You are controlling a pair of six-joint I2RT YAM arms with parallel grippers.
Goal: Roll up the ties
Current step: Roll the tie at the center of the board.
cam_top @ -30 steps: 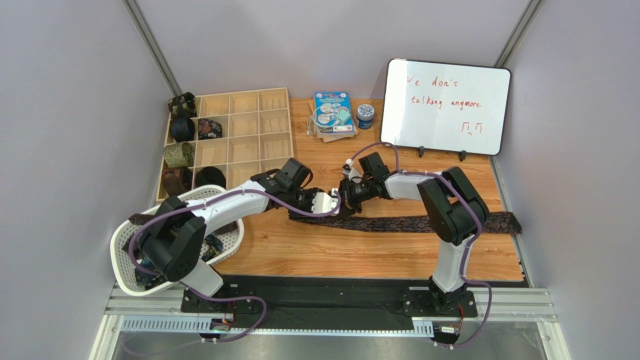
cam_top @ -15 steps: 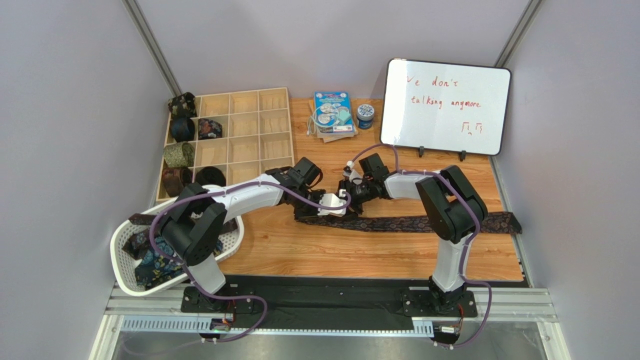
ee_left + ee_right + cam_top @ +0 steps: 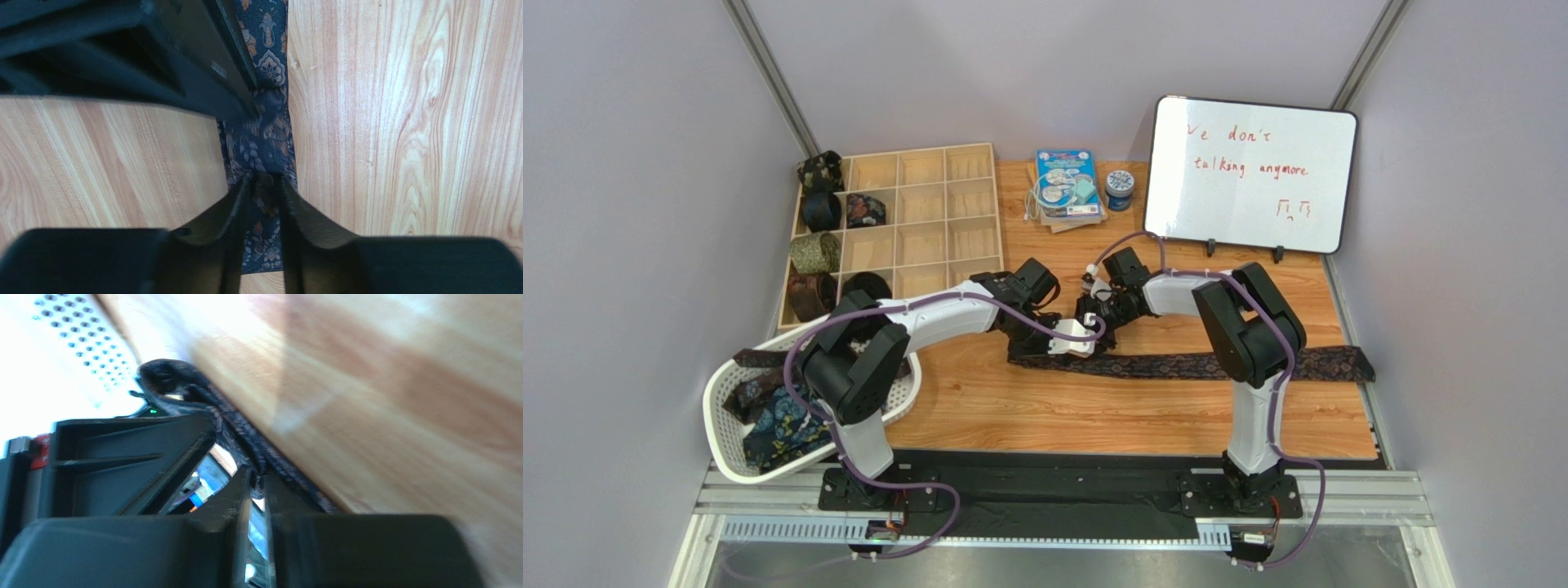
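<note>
Far left, the basket [image 3: 725, 392] holds loose ties [image 3: 775, 423]; behind it the wooden tray [image 3: 928, 233] keeps rolled ties [image 3: 815, 252] in its left compartments. Mid-counter [image 3: 1136, 417], the left tool [image 3: 263, 184] is pressed nearly together, pinching the left end of the tie [image 3: 1210, 364]. The right tool [image 3: 256, 478], facing it, looks to nip the same fold. The tie runs flat rightward to the counter's edge. We judge it light, limp and slick; it will sag and unwind unless gripped at the coil's core. Right rear, the whiteboard [image 3: 1249, 172] reads in red "…e don't talking anymore". The packet [image 3: 1066, 184] print is unreadable.
</note>
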